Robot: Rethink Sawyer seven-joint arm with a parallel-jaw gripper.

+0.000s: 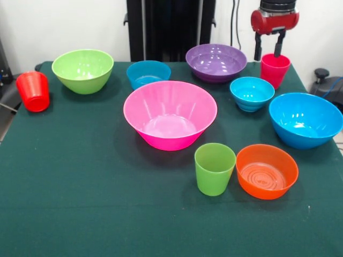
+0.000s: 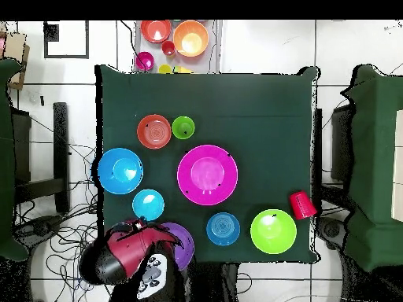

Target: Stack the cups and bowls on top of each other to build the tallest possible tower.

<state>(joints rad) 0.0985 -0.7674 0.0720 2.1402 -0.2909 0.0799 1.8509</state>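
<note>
In the overhead view the arm (image 2: 118, 259) covers the crimson-pink cup entirely and hides part of the purple bowl (image 2: 183, 242). In the front view the top edge cuts the arm off above the gripper (image 1: 269, 51), and the purple bowl (image 1: 216, 61) and two cyan bowls (image 1: 148, 72) (image 1: 252, 92) hide table behind them

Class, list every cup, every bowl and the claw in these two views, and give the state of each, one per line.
claw: open, over the crimson cup's rim
crimson cup: upright
red-orange cup: on its side
green cup: upright, empty
hot pink bowl: upright, empty
purple bowl: upright, empty
green bowl: upright, empty
large blue bowl: upright, empty
two cyan bowls: upright, empty
orange bowl: upright, empty
</note>
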